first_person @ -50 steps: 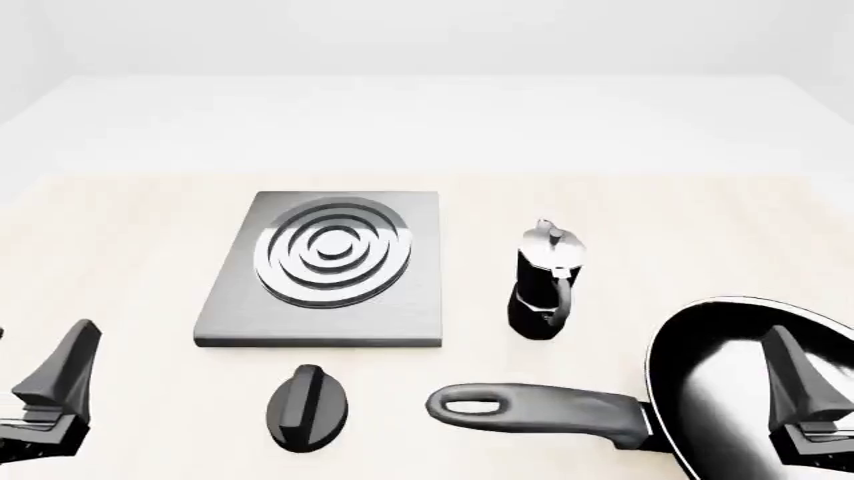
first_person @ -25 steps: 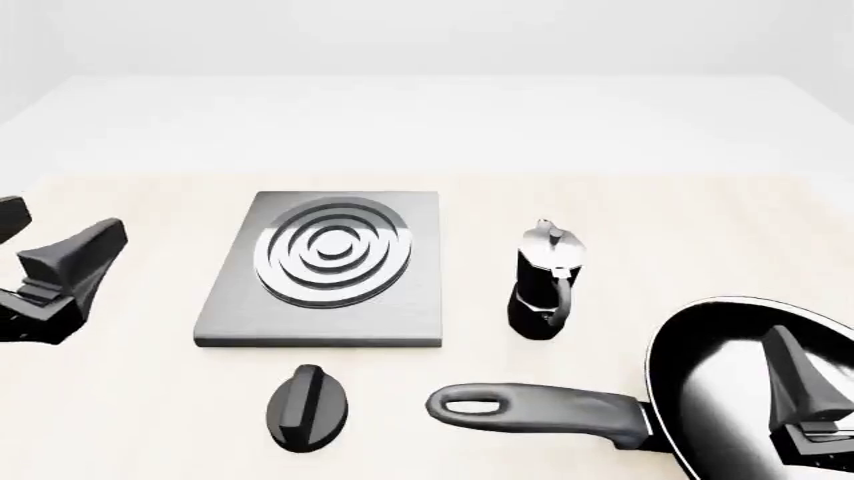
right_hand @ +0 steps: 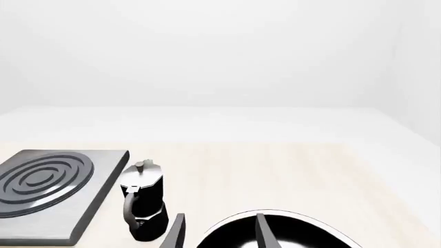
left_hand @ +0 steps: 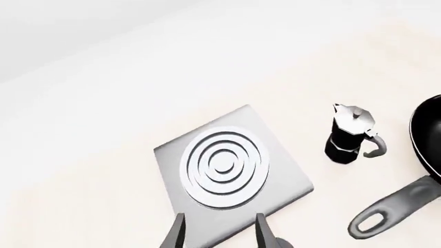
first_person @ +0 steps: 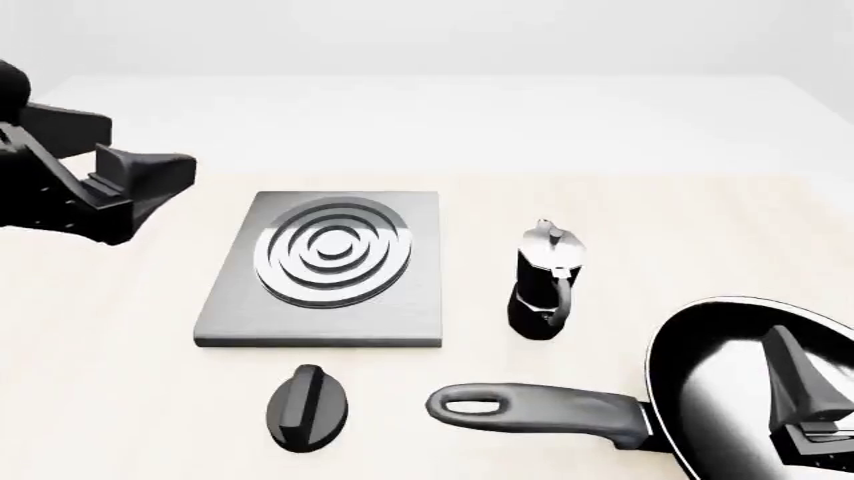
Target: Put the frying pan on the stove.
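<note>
Stove (first_person: 327, 270) flat on desk (first_person: 667, 200). Moka pot (first_person: 545, 282) upright right of stove. Knob (first_person: 308, 407) just in front of stove. Pan (first_person: 747, 385) front-right of stove, handle pointing toward knob. Left hand (first_person: 127, 190) raised left of stove. Right hand (first_person: 807, 405) over pan.

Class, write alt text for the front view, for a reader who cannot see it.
A frying pan lies at the table's near right, handle pointing left, with the right gripper over it. A grey stove sits centre-left, a moka pot beside it, a black knob nearer; the left gripper hovers at left.
</note>
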Tool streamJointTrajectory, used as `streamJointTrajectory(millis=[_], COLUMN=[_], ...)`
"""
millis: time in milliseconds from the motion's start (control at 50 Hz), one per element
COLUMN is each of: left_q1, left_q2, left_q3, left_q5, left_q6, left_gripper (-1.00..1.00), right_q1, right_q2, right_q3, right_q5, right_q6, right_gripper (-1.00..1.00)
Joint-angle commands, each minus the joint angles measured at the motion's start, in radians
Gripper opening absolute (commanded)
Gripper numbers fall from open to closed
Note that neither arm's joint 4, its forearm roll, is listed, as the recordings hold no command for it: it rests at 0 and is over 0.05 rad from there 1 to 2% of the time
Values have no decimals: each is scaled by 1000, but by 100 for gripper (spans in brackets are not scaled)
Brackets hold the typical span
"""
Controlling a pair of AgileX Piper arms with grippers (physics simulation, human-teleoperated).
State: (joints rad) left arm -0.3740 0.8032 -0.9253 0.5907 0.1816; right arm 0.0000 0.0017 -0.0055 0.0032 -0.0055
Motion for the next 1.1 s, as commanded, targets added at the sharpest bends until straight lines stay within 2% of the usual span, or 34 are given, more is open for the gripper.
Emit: streamJointTrajectory(millis=[20,80,240,320,360,500,520,560,620,640,700,820,960,1040,1060,1100], left_q1=[-81,-110,-188,-198,-179,-208,-193,-213,-202,-233,-231,-256,-270,-284,-277,-290], left_q2=[124,156,267,310,330,399,404,419,427,435,451,492,547,575,581,602], left_q3=[-179,-225,-308,-370,-380,-452,-451,-490,-504,-521,-548,-610,-627,-668,-671,-704], left_q5=[168,209,298,338,353,417,421,446,462,481,505,547,563,582,587,608], left_q6=[41,31,69,82,110,136,181,166,196,186,217,233,274,283,313,305], left_gripper=[100,100,100,100,100,100,100,100,100,100,100,100,100,100,100,100], right_q1=[0,0,0,0,0,0,0,0,0,0,0,0,0,0,0,0], right_q2=[0,0,0,0,0,0,0,0,0,0,0,0,0,0,0,0], right_q3=[0,0,0,0,0,0,0,0,0,0,0,0,0,0,0,0], right_q5=[0,0,0,0,0,0,0,0,0,0,0,0,0,0,0,0], right_q6=[0,0,0,0,0,0,0,0,0,0,0,0,0,0,0,0], right_gripper=[100,100,100,100,100,100,100,100,100,100,100,100,100,100,100,100])
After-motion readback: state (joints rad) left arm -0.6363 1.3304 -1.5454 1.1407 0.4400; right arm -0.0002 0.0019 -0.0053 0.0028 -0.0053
